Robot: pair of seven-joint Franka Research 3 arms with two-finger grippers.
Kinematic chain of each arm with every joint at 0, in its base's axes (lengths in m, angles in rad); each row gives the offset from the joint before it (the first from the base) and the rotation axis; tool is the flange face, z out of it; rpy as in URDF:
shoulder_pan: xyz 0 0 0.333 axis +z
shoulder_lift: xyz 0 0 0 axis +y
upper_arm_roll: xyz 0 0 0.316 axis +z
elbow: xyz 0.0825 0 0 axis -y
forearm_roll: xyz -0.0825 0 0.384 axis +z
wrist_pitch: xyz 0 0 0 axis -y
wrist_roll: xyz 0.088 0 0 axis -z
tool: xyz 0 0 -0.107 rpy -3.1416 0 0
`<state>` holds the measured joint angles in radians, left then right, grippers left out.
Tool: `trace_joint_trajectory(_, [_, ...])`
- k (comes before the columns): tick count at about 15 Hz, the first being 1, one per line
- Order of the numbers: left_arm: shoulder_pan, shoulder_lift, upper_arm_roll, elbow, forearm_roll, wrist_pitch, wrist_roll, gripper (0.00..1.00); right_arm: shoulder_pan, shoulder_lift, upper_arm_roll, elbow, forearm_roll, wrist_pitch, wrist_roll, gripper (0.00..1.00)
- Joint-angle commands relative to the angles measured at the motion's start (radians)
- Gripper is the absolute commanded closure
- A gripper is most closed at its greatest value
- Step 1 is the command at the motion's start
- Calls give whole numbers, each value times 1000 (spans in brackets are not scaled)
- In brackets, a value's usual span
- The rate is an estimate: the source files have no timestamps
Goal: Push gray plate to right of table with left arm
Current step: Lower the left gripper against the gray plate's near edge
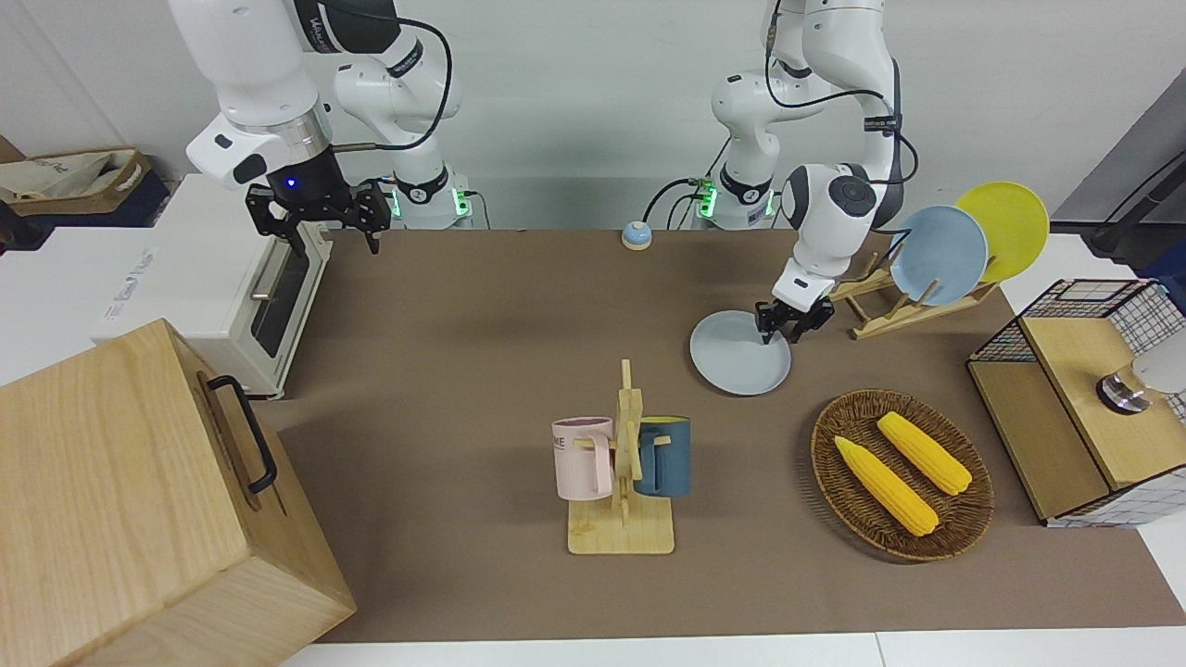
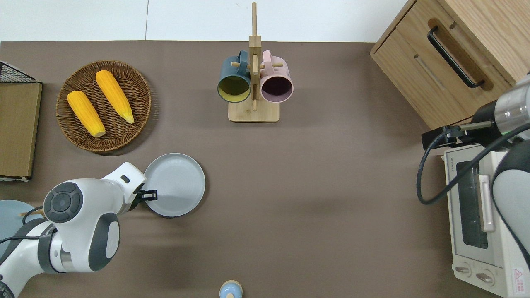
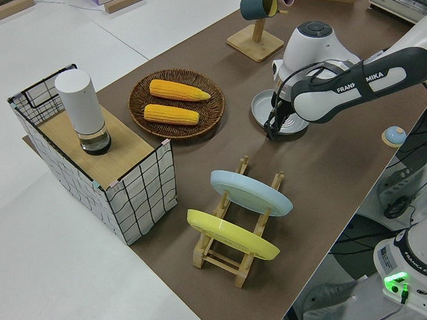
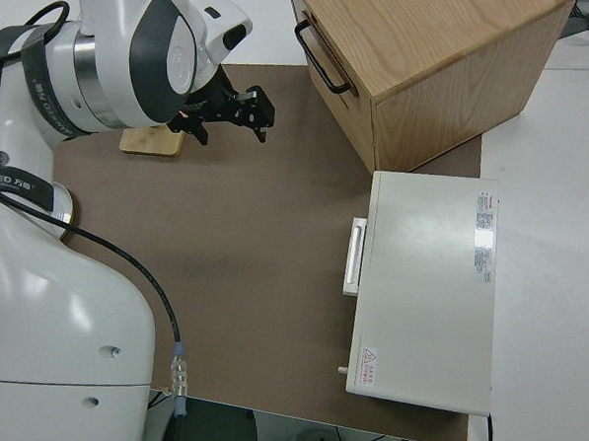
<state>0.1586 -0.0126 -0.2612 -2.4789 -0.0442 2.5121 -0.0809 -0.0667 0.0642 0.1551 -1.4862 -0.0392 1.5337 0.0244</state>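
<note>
With my left gripper (image 1: 779, 326) low at the gray plate (image 1: 738, 362) rim, a skid is my worry.
Fingers are still closing; pushing off-centre could spin the plate into the mug rack (image 1: 623, 472).

Two white jointed arms — the left arm (image 1: 839, 199) with dark oval cap and black cable, the other silver-banded with a blue light.
</note>
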Motion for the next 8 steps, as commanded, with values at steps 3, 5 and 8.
trace_joint_trajectory(3, [-14,-4,11,-17,-13,22,9,1000,-1,-6,0,1,7,-10,3,17])
trace_joint_trajectory(5, [-14,-3,11,-17,-13,22,9,1000,-1,-6,0,1,7,-10,3,17])
trace_joint_trajectory(8, [-16,9,10,-15,-13,22,4,1000,-1,-6,0,1,7,-10,3,17])
